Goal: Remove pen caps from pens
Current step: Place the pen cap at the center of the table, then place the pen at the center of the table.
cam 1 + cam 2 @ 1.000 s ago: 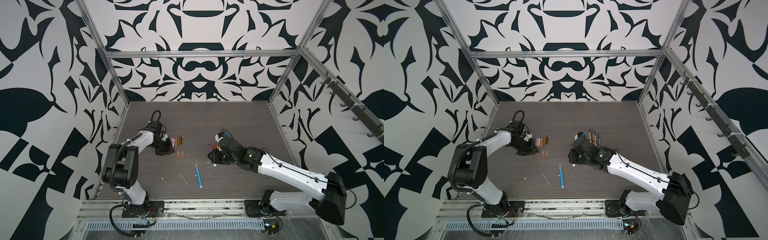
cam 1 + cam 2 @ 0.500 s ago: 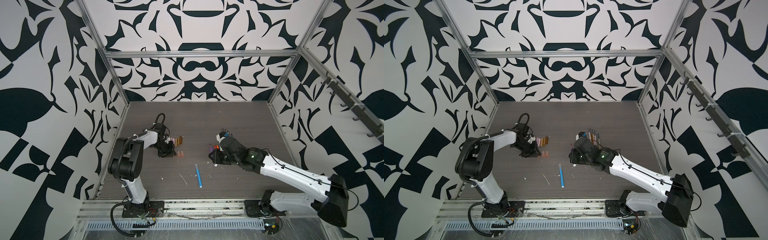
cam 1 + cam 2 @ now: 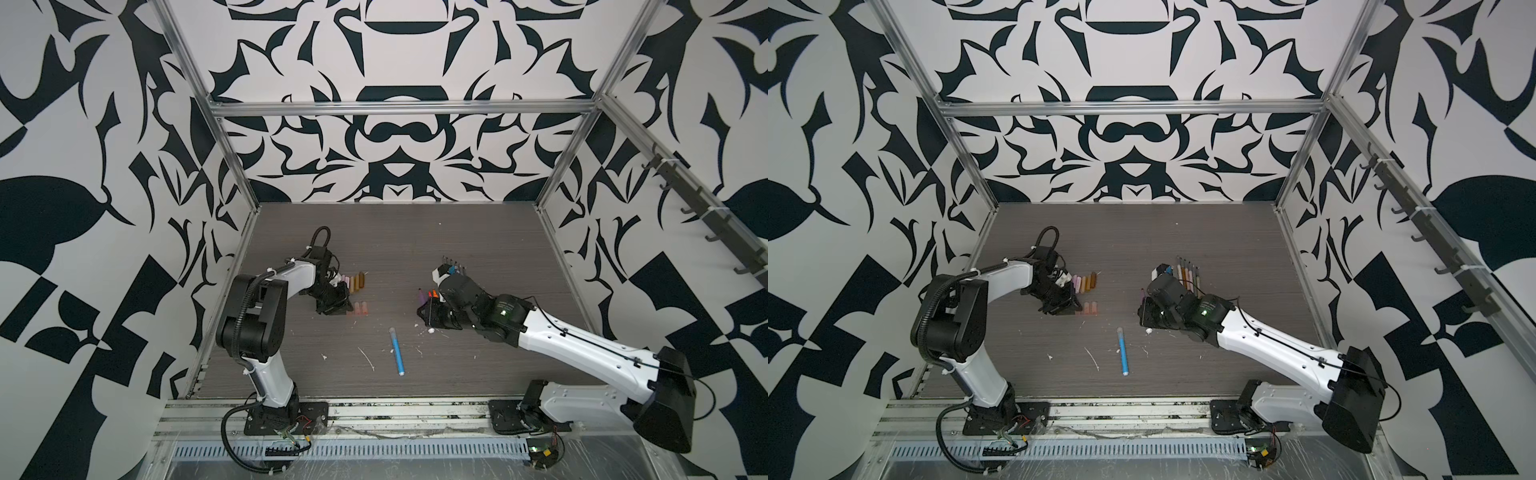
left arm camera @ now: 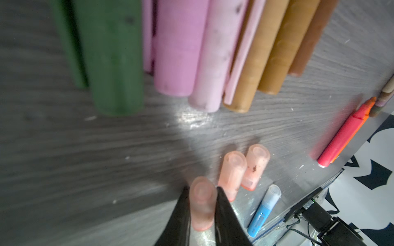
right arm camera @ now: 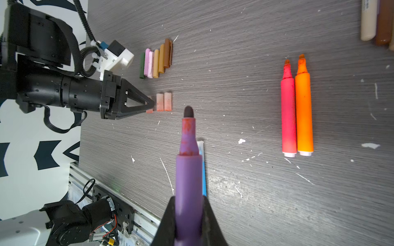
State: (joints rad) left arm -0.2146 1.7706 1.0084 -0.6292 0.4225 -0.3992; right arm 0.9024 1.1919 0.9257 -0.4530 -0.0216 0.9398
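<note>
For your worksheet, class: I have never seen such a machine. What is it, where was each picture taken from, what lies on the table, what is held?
Two robot arms with pincer grippers work on a grey table. Both top views look down on the whole scene; each wrist view rides on one arm. The left gripper has a translucent pinkish cap between its fingers, beside two more caps. The right gripper holds an uncapped purple pen. On the table lie a row of coloured caps, a blue pen with its cap on, an uncapped pink-red pen and orange pen, and thin pens.

Blue pen (image 3: 1122,351) alone, front centre; pen caps (image 3: 1086,282) rowed near left claw (image 3: 1074,309).
</note>
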